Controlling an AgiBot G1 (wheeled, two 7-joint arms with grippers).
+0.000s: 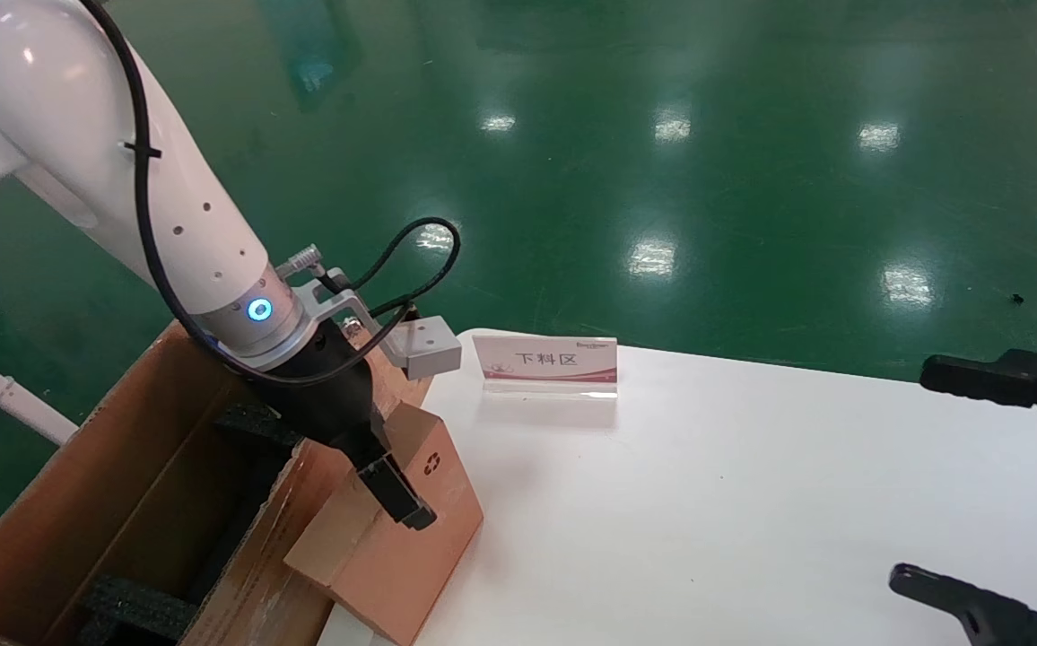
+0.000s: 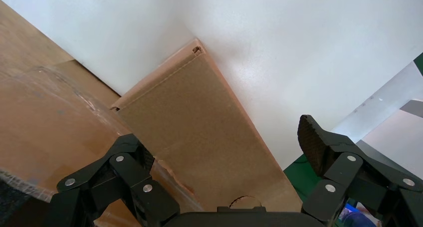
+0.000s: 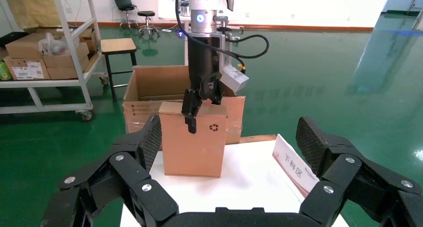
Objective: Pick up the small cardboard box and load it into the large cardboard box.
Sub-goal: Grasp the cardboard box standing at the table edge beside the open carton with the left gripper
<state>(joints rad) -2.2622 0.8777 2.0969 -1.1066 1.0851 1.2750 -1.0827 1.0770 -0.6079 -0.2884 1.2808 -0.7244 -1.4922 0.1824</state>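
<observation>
Standing off the left edge of the white bench (image 1: 752, 502), the large cardboard box (image 1: 115, 484) is a long, deep carton with its top open and black foam blocks (image 1: 137, 606) visible inside. Its long axis runs alongside that bench edge.

Against the carton's near wall, at the bench's left edge, the small cardboard box (image 1: 411, 529) stands upright on a narrow edge. Its broad reddish-brown face with the black recycling mark (image 1: 432, 465) is turned toward the bench's right side. Whether it touches the carton wall cannot be told for certain, though they sit just beside each other.

The left gripper (image 1: 393, 489) reaches down over the small box's top edge. In the right wrist view one finger lies against the marked face. In the left wrist view the fingers (image 2: 319, 142) stand apart on either side of the slab, so the gripper looks spread rather than clamped.

The carton opening lies immediately to the left of the slab, so the coming move appears to be a grip across the thin dimension, a lift and a short carry leftward.

The right gripper (image 1: 985, 502) is parked, spread wide, at the bench's right edge, well apart from both boxes.

A small sign (image 1: 545, 363) stands near the bench's far edge.
</observation>
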